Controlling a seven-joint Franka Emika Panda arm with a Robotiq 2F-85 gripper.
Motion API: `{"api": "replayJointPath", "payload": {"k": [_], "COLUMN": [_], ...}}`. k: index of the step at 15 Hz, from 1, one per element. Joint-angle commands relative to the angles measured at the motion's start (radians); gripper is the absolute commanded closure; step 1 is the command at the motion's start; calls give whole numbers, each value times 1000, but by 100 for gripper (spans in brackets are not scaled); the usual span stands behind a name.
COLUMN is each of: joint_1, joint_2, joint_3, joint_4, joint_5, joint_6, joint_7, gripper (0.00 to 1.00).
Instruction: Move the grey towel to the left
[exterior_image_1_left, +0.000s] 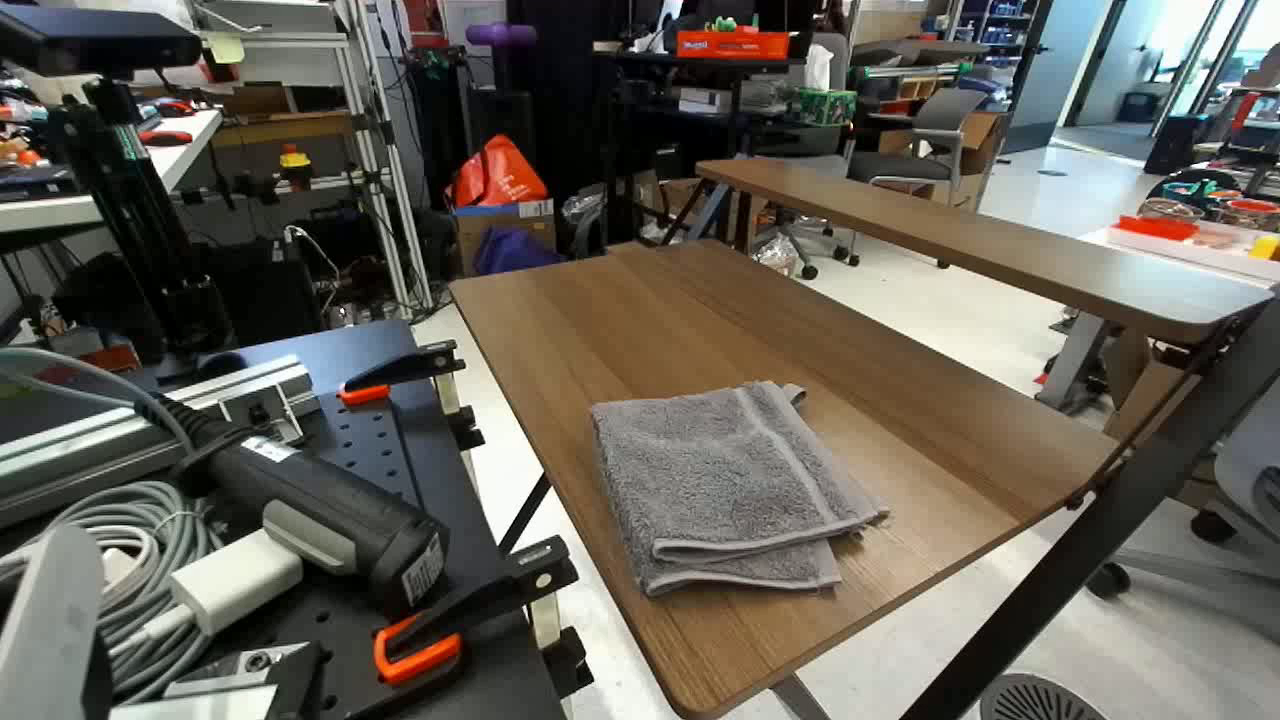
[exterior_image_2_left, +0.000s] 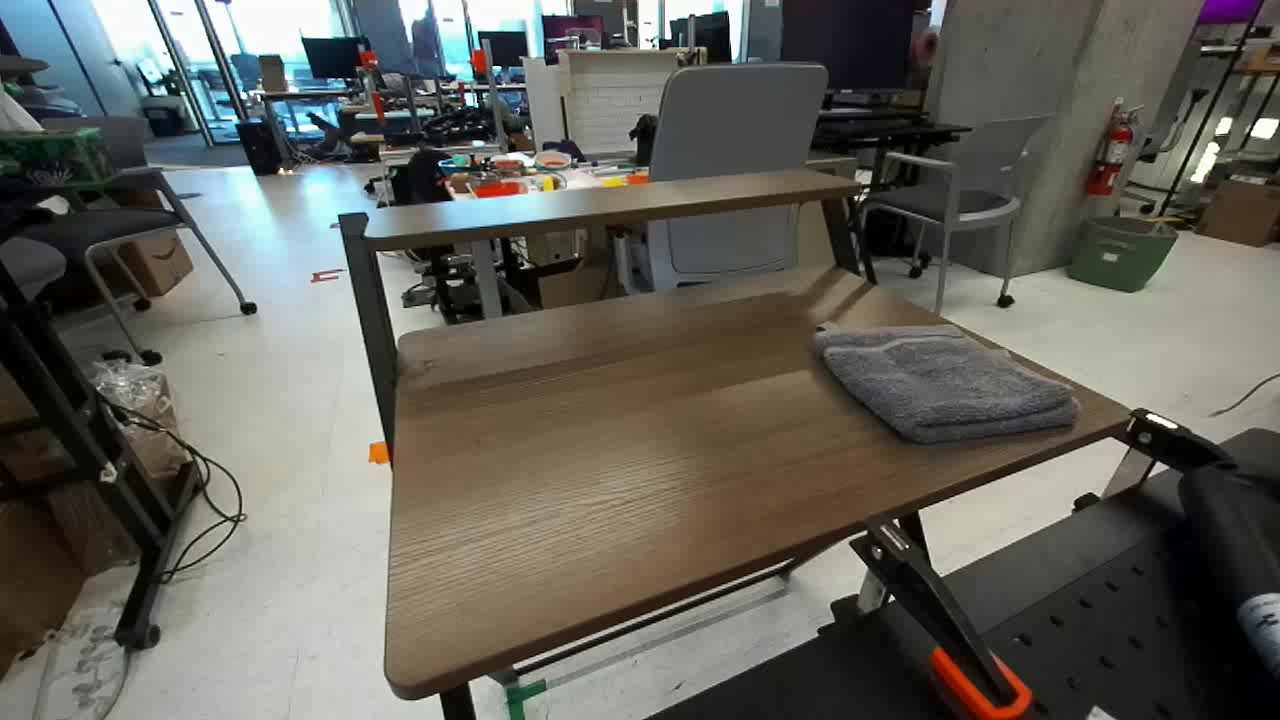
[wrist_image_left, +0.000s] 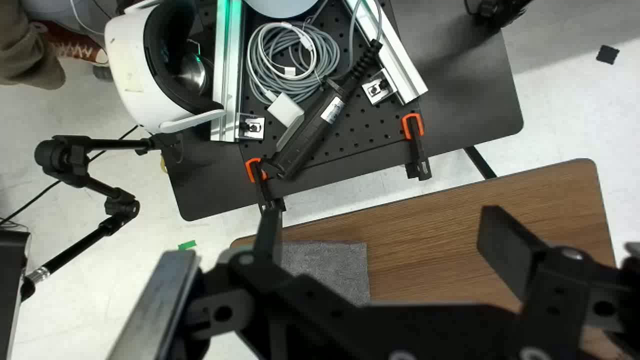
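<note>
Towel (exterior_image_1_left: 700, 480), grey terry folded into a rough square, lies on the wooden table (exterior_image_1_left: 640, 330) toward one end, near the long edge facing the black bench (wrist_image_left: 470, 100); its layers sit unevenly, an upper edge stepping back from the one beneath. That loose stack is the likeliest trouble: a shallow pinch could catch only the top layer, so the cloth would unfold and trail, while too deep a reach could press hard against the table. With the edge so near, a drag the wrong way could spill a corner over the strip of floor (wrist_image_left: 345, 196) between table and bench. The gripper (wrist_image_left: 382, 227) is spread wide, its fingers (wrist_image_left: 510, 255) holding nothing; it shows only in the wrist view, its own body hiding much of the towel, so its height is hard to judge. Clamps (wrist_image_left: 417, 155) jut past the bench edge, and a low, careless sweep might knock one.
</note>
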Motion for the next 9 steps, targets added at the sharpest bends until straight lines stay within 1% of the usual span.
{"api": "replayJointPath", "payload": {"k": [1, 5, 9], "joint_1": [-3, -10, -35], "joint_2": [1, 8, 75], "joint_3": [2, 1, -27], "joint_4": [3, -6, -37], "joint_5": [1, -5, -12], "joint_6": [-2, 10, 59], "joint_7": [-1, 9, 9], "gripper": [0, 0, 0]}}
